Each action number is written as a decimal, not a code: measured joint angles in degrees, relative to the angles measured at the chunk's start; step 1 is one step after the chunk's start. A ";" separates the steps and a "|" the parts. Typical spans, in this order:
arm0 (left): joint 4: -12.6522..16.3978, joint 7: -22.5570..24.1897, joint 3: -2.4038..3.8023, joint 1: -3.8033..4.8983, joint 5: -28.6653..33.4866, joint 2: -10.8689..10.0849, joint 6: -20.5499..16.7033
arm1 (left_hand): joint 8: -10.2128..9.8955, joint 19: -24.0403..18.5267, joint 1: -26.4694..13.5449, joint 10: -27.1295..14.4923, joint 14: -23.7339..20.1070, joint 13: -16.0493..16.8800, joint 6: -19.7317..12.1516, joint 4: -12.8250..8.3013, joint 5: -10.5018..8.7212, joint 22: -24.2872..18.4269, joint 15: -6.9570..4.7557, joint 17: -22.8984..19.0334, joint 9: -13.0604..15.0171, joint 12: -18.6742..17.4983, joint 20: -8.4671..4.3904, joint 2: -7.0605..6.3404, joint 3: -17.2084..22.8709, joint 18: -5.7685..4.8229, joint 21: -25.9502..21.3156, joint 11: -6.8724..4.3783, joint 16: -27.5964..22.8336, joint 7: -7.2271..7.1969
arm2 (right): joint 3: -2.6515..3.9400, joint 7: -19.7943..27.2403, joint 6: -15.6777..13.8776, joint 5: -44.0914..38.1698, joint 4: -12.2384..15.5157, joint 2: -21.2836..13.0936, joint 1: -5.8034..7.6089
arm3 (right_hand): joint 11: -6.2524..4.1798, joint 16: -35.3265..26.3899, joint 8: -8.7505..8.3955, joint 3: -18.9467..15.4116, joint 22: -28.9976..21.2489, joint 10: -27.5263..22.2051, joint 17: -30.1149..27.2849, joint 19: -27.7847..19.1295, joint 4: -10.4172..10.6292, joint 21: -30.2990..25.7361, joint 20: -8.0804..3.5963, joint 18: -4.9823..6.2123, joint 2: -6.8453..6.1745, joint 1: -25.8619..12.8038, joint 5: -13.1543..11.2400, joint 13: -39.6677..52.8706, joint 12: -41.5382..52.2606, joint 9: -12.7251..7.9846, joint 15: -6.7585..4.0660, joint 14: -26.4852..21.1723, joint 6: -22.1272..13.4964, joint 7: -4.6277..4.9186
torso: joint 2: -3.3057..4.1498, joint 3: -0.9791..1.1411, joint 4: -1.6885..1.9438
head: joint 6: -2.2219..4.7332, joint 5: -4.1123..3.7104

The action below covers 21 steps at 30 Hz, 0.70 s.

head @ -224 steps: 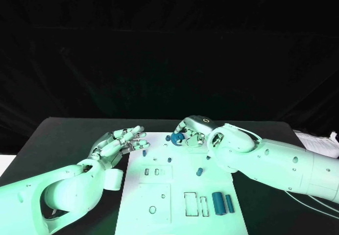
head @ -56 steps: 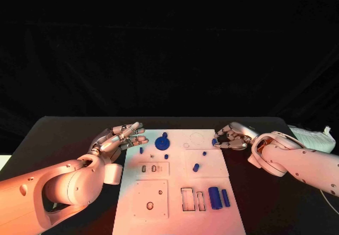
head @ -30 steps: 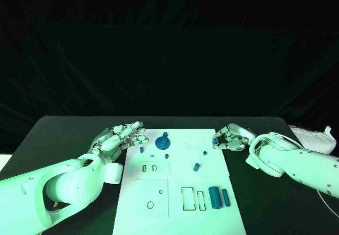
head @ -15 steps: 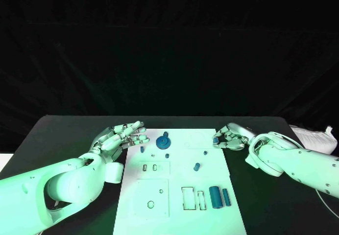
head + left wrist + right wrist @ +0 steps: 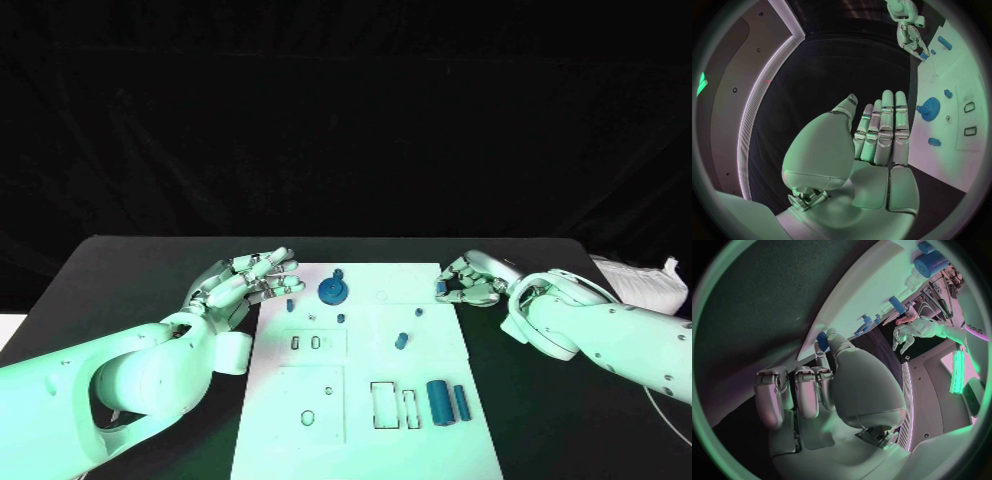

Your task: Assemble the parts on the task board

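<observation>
The left arm reaches in over the near left part of the black table (image 5: pixel 130 270); its left hand (image 5: pixel 242 285) hangs at the left edge of the task board (image 5: pixel 368 400), palm turned toward the board, fingers (image 5: pixel 886 125) straight, close side by side and pointing right, toward the board; it holds nothing. Just beside its fingertips, on the board, a small blue peg (image 5: pixel 290 305) stands; farther in, a blue gear-shaped part (image 5: pixel 333 291) lies flat near the far edge with a small blue piece right behind it; two small pegs (image 5: pixel 342 318) stand a little nearer the robot; toward the middle sits a short blue piece (image 5: pixel 401 341) with a smaller one beyond it. In the near part of the board, beside outlined rectangular slots (image 5: pixel 388 405), two blue cylinders (image 5: pixel 440 402) lie side by side, the thicker one on the left. At the board's far right edge the right hand (image 5: pixel 469 281) rests with fingers curled inward; a small blue part (image 5: pixel 822 339) is pinched at the fingertips, touching or just above the board's edge; which one cannot be told. The right arm stretches back across the table to the right, where a crumpled white sheet (image 5: pixel 642 280) lies at the table's right edge; behind the table hangs a black curtain (image 5: pixel 346 120).
</observation>
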 measured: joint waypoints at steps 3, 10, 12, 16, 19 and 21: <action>0.00 -0.03 0.00 0.00 0.00 0.01 0.00 | 0.00 0.00 0.00 0.00 0.00 0.00 0.00 0.00 0.00 0.00 0.00 0.00 0.00 0.00 0.00 0.00 0.00 0.00 0.00 0.00 0.00 0.00 | 0.00 0.00 -0.57 0.13 0.34 0.02 -0.01 | -0.18 0.00 0.01 -0.71 0.00 0.15 0.00 -0.18 0.55 0.00 -0.22 0.01 0.30 -0.91 -0.29 0.00 0.00 0.31 -0.23 -0.15 0.21 0.20 | 0.00 0.01 0.00 | 0.02 0.00; -0.03 -0.12 0.00 0.00 0.00 0.02 -0.01 | 0.00 0.00 0.00 0.00 0.00 0.00 0.00 0.00 0.00 0.00 0.00 0.00 0.00 0.00 0.00 0.00 0.00 0.00 0.00 0.00 0.00 0.00 | 0.04 -0.14 -2.66 1.37 3.88 0.01 0.05 | -0.72 0.00 0.54 -1.26 -0.01 0.10 -0.01 -0.18 1.25 0.00 -0.63 0.01 0.41 -2.43 -0.56 -0.01 0.00 0.67 -0.60 -0.19 0.69 0.11 | -0.03 0.00 0.01 | 0.03 0.07; -0.04 -0.14 0.00 0.00 0.00 0.02 -0.02 | 0.00 0.00 0.00 0.00 0.00 0.00 0.00 0.00 0.00 0.00 0.00 0.00 0.00 0.00 0.00 0.00 0.00 0.00 0.00 0.00 0.00 0.00 | 0.06 -0.30 -3.22 1.66 5.54 0.01 0.15 | -0.72 0.00 0.54 -1.14 -0.01 0.10 -0.01 -0.18 1.38 0.00 -0.63 0.00 0.41 -2.44 -0.56 -0.01 0.00 0.67 -0.81 0.02 0.70 0.11 | -0.05 -0.01 0.02 | 0.04 0.10; -0.15 -0.18 -0.01 0.00 0.00 0.06 -0.02 | 0.00 0.00 0.00 0.00 0.00 0.00 0.00 0.00 0.00 0.01 0.00 -0.01 0.00 0.00 0.00 0.00 0.00 0.00 0.00 0.00 0.00 0.00 | 0.09 -0.72 -4.07 1.82 8.83 0.45 0.52 | -0.72 0.00 0.53 -1.25 -0.01 0.10 -0.01 -0.18 1.58 0.00 -0.63 0.01 0.79 -2.82 -0.67 -0.01 0.00 0.67 -0.81 0.02 0.70 0.11 | -0.13 -0.05 0.04 | 0.04 0.15; -0.21 -0.20 -0.01 -0.01 0.00 0.12 -0.02 | 0.00 0.00 0.00 0.00 0.00 0.00 0.00 0.00 0.00 0.01 0.00 -0.01 0.00 0.00 0.00 0.00 0.00 -0.01 0.00 0.00 0.00 0.00 | 0.11 -1.05 -4.37 1.51 10.58 1.07 0.69 | -0.72 0.00 0.52 -1.26 -0.01 0.10 -0.01 -0.06 1.58 0.00 -0.74 0.01 0.77 -2.95 -0.73 -0.02 0.00 0.67 -0.80 0.02 0.70 0.10 | -0.20 -0.09 0.07 | 0.03 0.23; -0.27 -0.21 -0.01 -0.01 0.00 0.19 -0.02 | 0.00 0.00 0.00 0.00 0.00 0.00 0.00 0.00 0.00 0.01 0.00 0.02 0.00 0.00 0.00 0.00 0.00 0.00 0.00 0.00 -0.21 0.00 | 0.11 -1.39 -4.51 0.87 11.84 1.92 0.77 | -0.75 0.00 0.51 -1.25 -0.02 0.07 -0.01 0.02 1.58 0.00 -0.82 0.00 0.77 -2.95 -0.74 -0.02 0.00 0.67 -0.82 0.00 0.70 0.10 | -0.26 -0.12 0.11 | -0.13 0.35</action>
